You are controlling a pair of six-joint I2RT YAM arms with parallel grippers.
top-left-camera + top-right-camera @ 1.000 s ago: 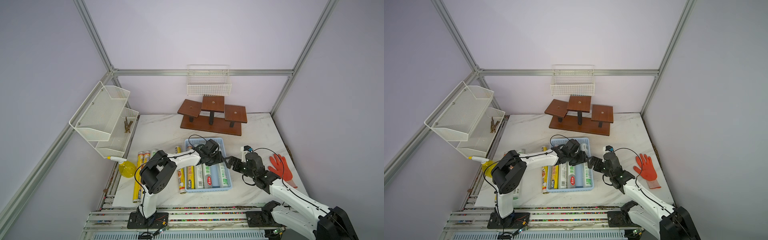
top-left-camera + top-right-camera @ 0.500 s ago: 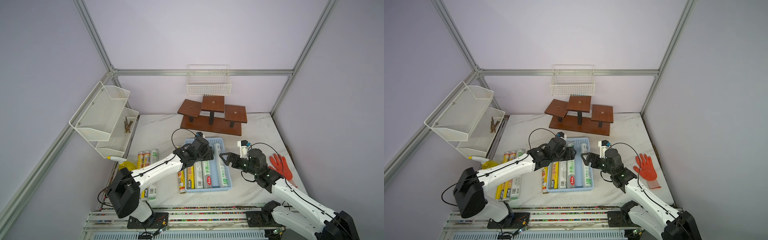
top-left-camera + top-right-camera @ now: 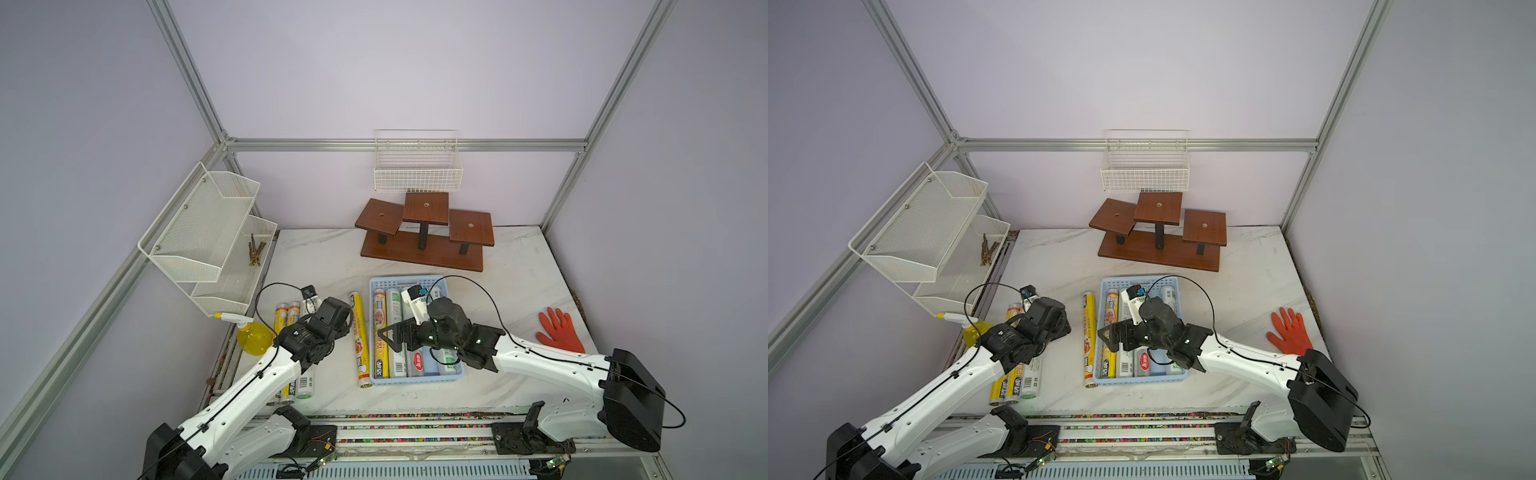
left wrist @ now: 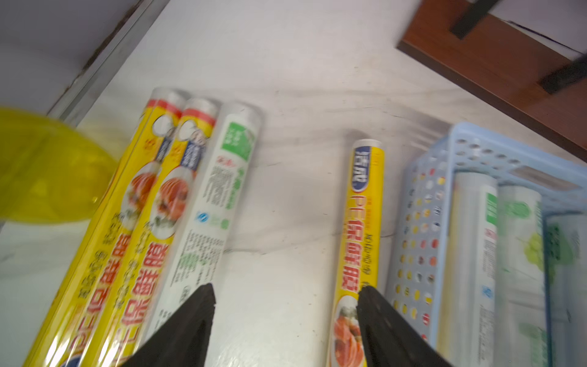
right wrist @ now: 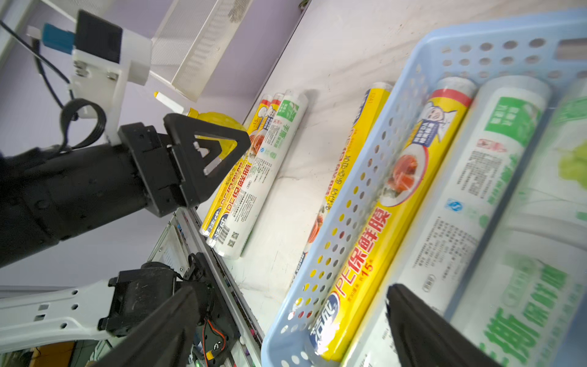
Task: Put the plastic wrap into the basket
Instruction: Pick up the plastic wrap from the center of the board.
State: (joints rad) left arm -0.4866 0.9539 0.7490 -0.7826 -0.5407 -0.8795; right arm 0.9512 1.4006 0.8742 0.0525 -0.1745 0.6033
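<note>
Left rolls [image 4: 178,203]: three, side by side on counter [image 3: 511,291] by spray bottle [image 3: 254,338], outside basket [image 3: 415,379].
Left fingers [image 4: 190,330]: apart, empty, above those rolls.
Lone roll [image 3: 359,340]: yellow, just beside basket wall.
Basket rolls [image 5: 397,206]: several, lengthwise inside.
Right fingers [image 5: 422,330]: wide apart, empty, over basket.
Handling: likely light, stiff, glossy, prone to rolling; pinch across mid-length.

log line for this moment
left gripper: open, empty, above table | right gripper: open, empty, above basket | four rolls outside basket
</note>
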